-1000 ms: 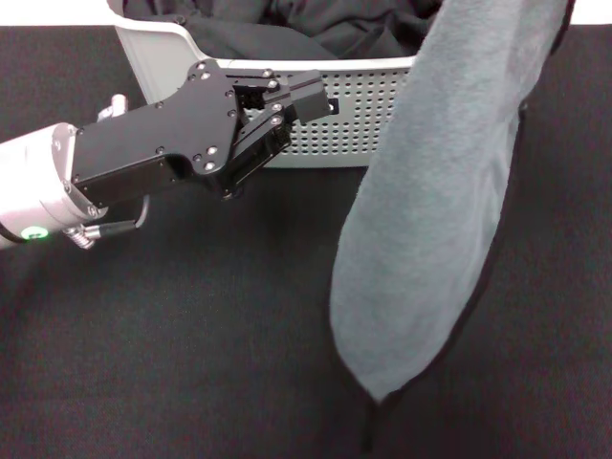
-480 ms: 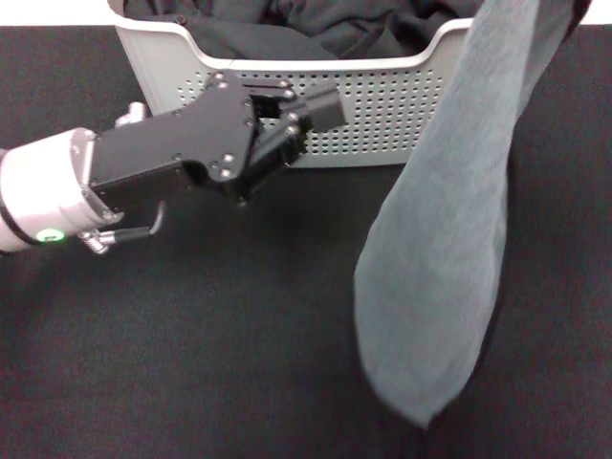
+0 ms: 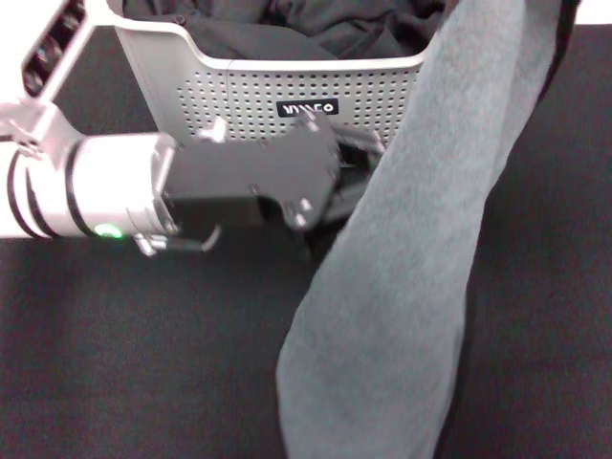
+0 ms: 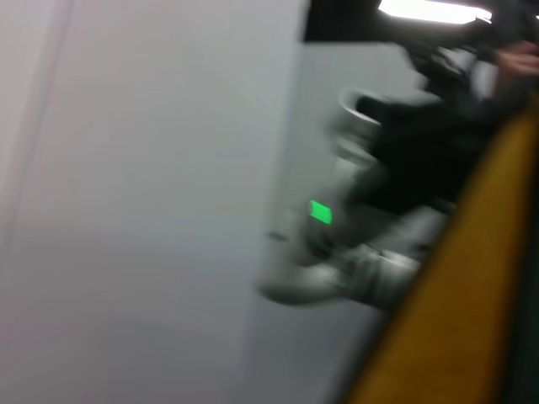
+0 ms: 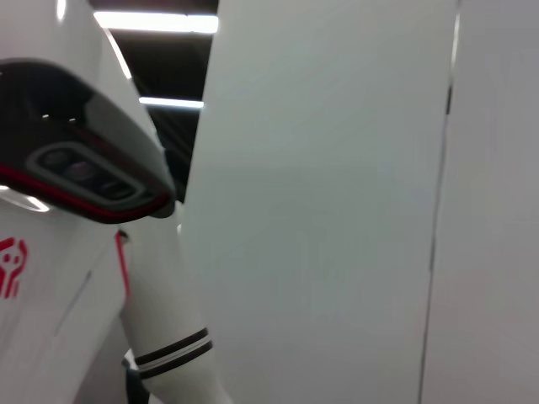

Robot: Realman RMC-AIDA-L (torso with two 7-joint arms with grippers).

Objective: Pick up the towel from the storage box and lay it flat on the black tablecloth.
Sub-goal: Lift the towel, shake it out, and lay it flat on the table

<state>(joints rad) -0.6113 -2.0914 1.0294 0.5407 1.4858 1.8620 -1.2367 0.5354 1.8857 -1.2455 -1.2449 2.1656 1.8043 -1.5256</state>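
The grey-teal towel (image 3: 402, 287) hangs lengthwise over the black tablecloth (image 3: 143, 363), in front of the storage box (image 3: 239, 91). The left gripper (image 3: 359, 163) touches its edge; finger state cannot be told.

The basket (image 3: 239, 91) stands at the far side of the tablecloth (image 3: 124, 354), with clothes (image 3: 316, 29) heaped inside. The towel (image 3: 402, 277) hangs from above the basket's right end down in front of it. The left tool (image 3: 359, 167) reaches across before the basket's front wall, touching the towel's left edge.
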